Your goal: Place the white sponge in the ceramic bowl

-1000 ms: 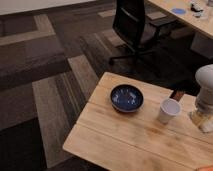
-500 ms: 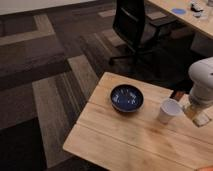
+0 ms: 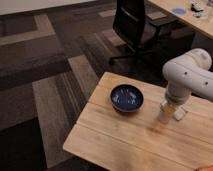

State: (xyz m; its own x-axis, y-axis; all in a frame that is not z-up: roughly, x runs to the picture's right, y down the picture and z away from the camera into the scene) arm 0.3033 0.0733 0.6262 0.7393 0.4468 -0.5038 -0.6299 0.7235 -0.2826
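Note:
The ceramic bowl (image 3: 127, 97), dark blue and glossy, sits on the wooden table (image 3: 120, 140), a little left of its middle. My white arm (image 3: 187, 75) reaches in from the right and bends down over the table just right of the bowl. Its gripper (image 3: 174, 111) is shut and well above the tabletop, in front of a white cup (image 3: 164, 115) that it partly covers. The white sponge is hidden from this view. I cannot tell whether anything is held in the gripper.
A black office chair (image 3: 134, 25) stands on the patterned carpet beyond the table's far edge. A second desk (image 3: 190, 15) with small items runs along the top right. The table's left edge and near corner drop off to the carpet.
My arm has swung left into the picture and risen a little, now covering part of the cup. The bowl has not moved.

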